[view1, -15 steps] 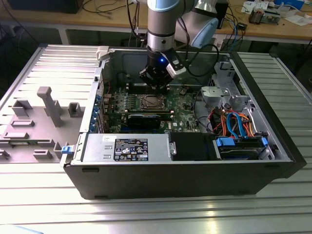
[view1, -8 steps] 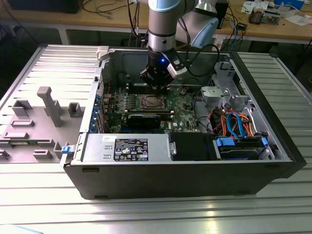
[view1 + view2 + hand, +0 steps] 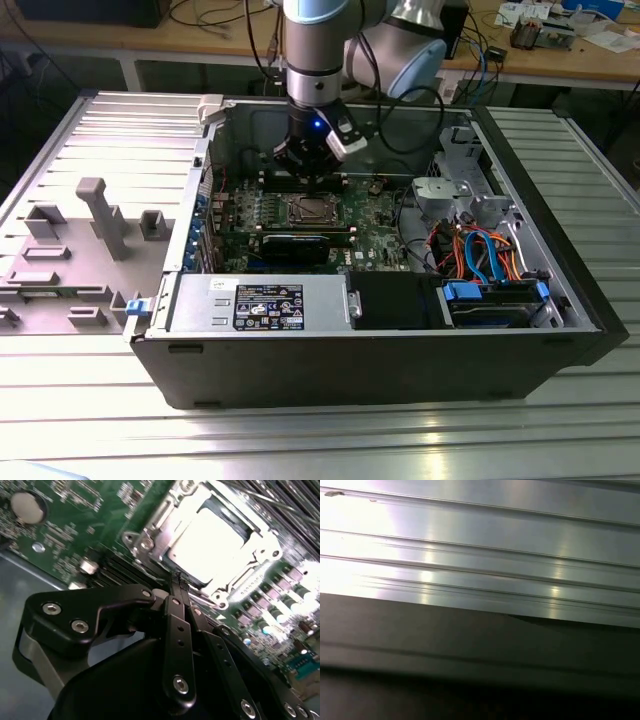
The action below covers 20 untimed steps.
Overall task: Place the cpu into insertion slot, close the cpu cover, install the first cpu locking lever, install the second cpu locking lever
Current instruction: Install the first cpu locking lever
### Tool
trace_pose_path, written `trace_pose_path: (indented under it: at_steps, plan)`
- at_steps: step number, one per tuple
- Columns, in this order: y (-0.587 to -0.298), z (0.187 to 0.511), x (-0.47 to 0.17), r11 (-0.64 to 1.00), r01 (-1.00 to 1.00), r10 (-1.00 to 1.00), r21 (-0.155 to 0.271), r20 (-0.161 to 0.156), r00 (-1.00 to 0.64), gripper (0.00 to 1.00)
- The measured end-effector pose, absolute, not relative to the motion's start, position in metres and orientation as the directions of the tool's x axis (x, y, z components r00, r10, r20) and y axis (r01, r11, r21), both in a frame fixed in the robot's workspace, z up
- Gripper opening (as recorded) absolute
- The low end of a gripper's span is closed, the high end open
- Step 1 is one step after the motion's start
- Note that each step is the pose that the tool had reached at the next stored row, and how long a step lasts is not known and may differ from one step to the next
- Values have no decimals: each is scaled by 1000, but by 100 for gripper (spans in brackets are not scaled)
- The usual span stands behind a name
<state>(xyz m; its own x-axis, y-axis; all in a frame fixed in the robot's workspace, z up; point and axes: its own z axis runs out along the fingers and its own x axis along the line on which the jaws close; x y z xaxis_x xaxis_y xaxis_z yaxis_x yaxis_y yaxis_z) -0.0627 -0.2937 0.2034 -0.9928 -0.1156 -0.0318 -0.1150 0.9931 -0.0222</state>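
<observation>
one arm over the socket: risks and blind spots

one gripper [image 3: 180, 582] hangs above the motherboard [image 3: 300, 215] inside the open computer case [image 3: 400, 370]. in the second wrist view i see its two black fingers [image 3: 176, 630] pressed together, tips meeting at the near edge of the insertion slot [image 3: 210, 540]. nothing large sits between them; whether they pinch a thin wire lever there, i cannot tell.

the cpu [image 3: 212, 542] appears to lie already in the slot, its pale face washed out by glare. the cpu cover [image 3: 155, 517] seems to lie down around it, but i cannot confirm that it is fully flat.

risks, as i judge them:
- a tip sliding off the socket frame could strike small components on the board beside it.
- downward pressure with the chip not fully seated could bend socket contacts.
- a lever released under spring tension could snap back.

hard to make out: glare hides the chip face and the far frame edge. the locking levers are not clearly distinguishable. in the exterior view the arm blocks the contact point. the first wrist view gives ribbed metal surface [image 3: 480, 545] and a dark edge, no help.
</observation>
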Motion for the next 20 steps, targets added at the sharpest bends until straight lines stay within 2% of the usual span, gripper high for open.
trace_pose_path:
  at_steps: [20]
  plan:
    - [-290,203,-80,988,-155,-156,-22,-37,-987,11]
